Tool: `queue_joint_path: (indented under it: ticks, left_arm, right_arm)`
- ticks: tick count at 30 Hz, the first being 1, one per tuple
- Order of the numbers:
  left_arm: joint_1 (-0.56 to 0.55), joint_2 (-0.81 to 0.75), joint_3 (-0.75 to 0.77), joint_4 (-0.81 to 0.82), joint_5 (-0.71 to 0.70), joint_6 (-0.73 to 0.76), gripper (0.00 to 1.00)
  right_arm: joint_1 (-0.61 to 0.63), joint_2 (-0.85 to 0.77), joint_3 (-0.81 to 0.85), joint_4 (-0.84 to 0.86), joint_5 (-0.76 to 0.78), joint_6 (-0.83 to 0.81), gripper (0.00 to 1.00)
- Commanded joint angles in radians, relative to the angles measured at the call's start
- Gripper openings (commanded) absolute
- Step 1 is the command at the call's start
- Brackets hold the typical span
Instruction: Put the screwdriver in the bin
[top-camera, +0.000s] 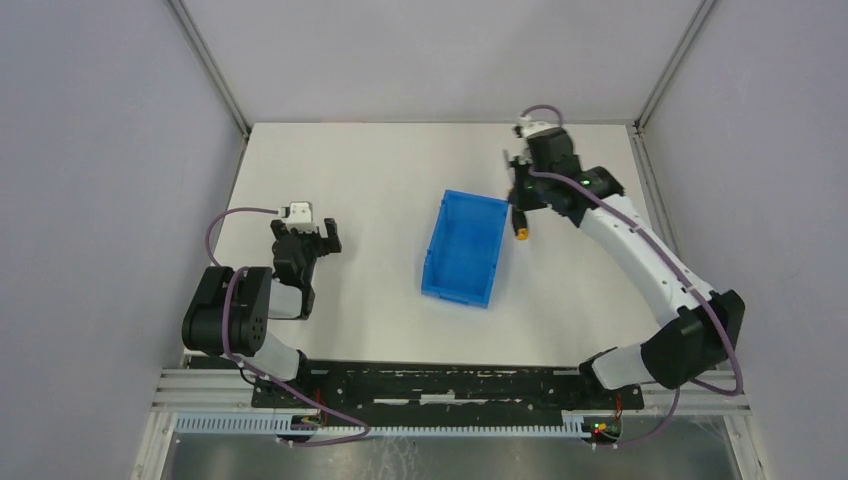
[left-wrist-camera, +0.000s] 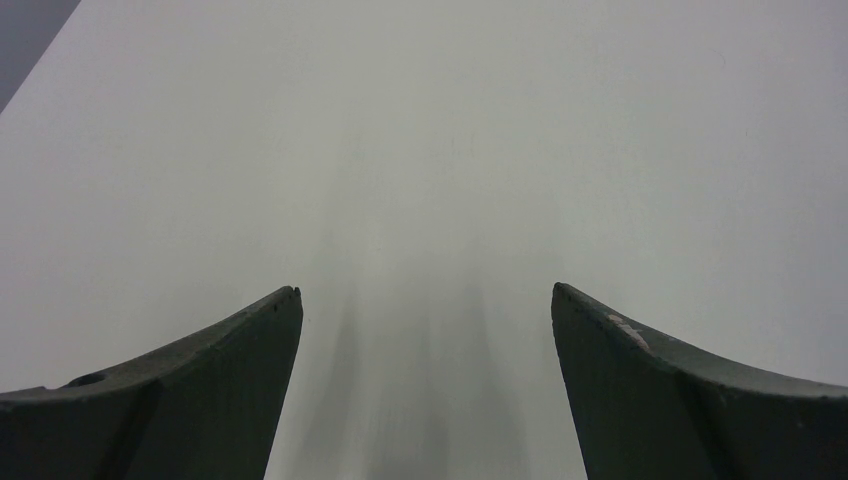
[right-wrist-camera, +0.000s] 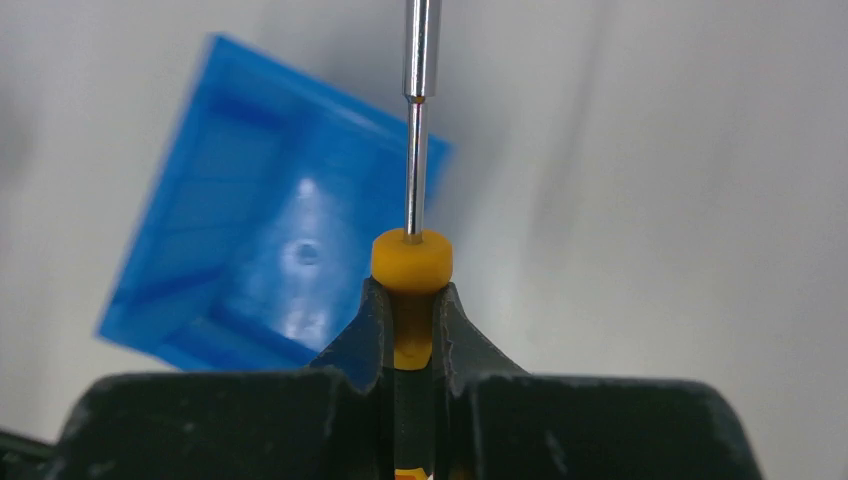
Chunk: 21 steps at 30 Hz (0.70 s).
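White table (top-camera: 380, 170); my right gripper (right-wrist-camera: 408, 305) clamps the screwdriver (right-wrist-camera: 411, 258) right of the mid-frame bin (top-camera: 462, 247); a slipping pinch could drop it short.

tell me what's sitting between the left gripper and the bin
Nothing: only bare white table lies between the left gripper and the bin, as the top external view shows.

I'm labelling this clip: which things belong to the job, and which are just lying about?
Job: screwdriver, clamped in the right gripper; blue bin.
Not the job: left gripper, open, holding nothing; white table.
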Motion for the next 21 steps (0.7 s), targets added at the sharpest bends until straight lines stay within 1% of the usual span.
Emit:
queue_joint_path:
  ticks: [1,3,5,7,9,13,19,20,21]
  left_arm:
    - [0.005,-0.015,0.004,0.026,0.007,-0.021,1.00]
    - [0.005,-0.015,0.004,0.026,0.006,-0.021,1.00]
    - [0.005,-0.015,0.004,0.025,0.007,-0.021,1.00]
    - [0.005,-0.015,0.004,0.025,0.006,-0.021,1.00]
    - [0.005,-0.015,0.004,0.026,0.007,-0.021,1.00]
    - [0.005,-0.016,0.004,0.025,0.006,-0.021,1.00]
    - [0.005,-0.014,0.004,0.026,0.006,-0.021,1.00]
    - [0.005,-0.015,0.004,0.026,0.007,-0.021,1.00]
    - [0.005,-0.015,0.004,0.025,0.007,-0.021,1.00]
  right_arm:
    - [0.302,0.098,0.112,0.116,-0.002,0.128,0.00]
    - [0.357,0.136,0.116,0.146,0.040,0.145,0.00]
    - [0.386,0.149,0.068,0.215,0.065,0.169,0.00]
    - [0.414,0.156,-0.010,0.296,0.099,0.192,0.00]
    - [0.431,0.183,-0.098,0.377,0.090,0.213,0.00]
    - [0.451,0.289,-0.146,0.413,0.113,0.231,0.00]
    - [0.469,0.359,-0.234,0.495,0.159,0.266,0.00]
    - [0.469,0.366,-0.246,0.508,0.163,0.269,0.03]
    - [0.468,0.373,-0.252,0.514,0.166,0.270,0.10]
